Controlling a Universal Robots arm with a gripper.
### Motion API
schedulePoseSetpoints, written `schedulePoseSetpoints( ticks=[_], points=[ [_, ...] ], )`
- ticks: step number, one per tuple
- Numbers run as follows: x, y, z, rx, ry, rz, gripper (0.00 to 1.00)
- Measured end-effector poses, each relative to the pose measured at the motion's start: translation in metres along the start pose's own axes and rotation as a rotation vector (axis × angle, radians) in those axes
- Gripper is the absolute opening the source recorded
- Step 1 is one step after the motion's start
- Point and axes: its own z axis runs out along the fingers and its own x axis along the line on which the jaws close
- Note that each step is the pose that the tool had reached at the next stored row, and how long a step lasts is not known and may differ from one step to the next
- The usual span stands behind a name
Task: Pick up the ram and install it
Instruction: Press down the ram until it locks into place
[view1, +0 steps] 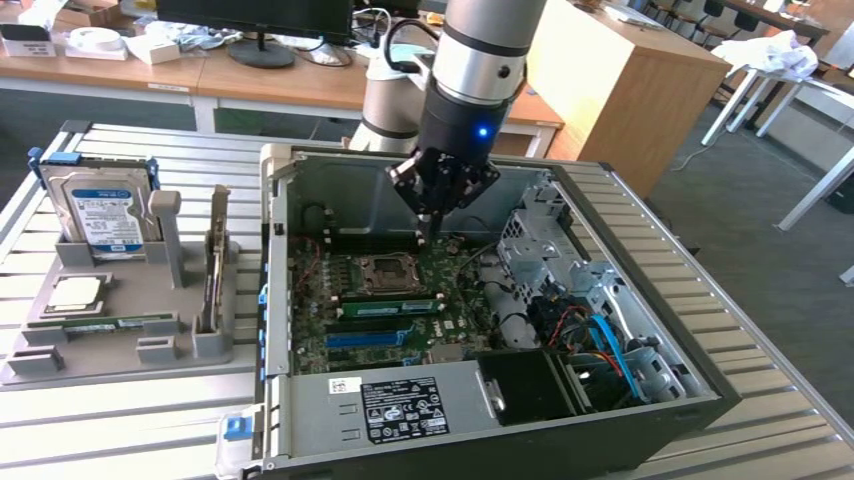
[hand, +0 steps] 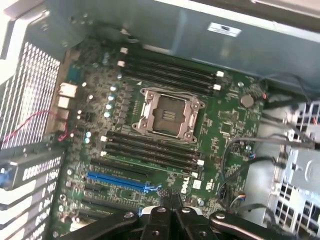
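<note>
Pincer hangs clenched and empty in the upper middle of the exterior view, its tip just above the green motherboard inside the open computer case. Nothing is gripped between its fingers. Over at the exterior view's left, on the slatted counter, a grey holder tray carries the blue-labelled hard drive at the back, a processor chip in the middle, a green memory stick along the tray's front, and a larger expansion card standing on edge in the upright bracket. That memory stick sits well apart from the pincer.

From the wrist view, the pincer shows at the lower middle of the frame with its fingers pressed together, looking down on the motherboard. The processor socket sits centre frame, with long dark memory slots on either side, one of which holds a green memory stick.

As I judge it, both pickup and installation are done.
</note>
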Motion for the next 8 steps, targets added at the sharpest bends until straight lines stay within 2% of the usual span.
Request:
schedulePoseSetpoints(
  ticks=[8],
  points=[
    [0.0, 0.0, 0.0013, 0.0022, -0.0031, 0.146, 0.1]
  ],
)
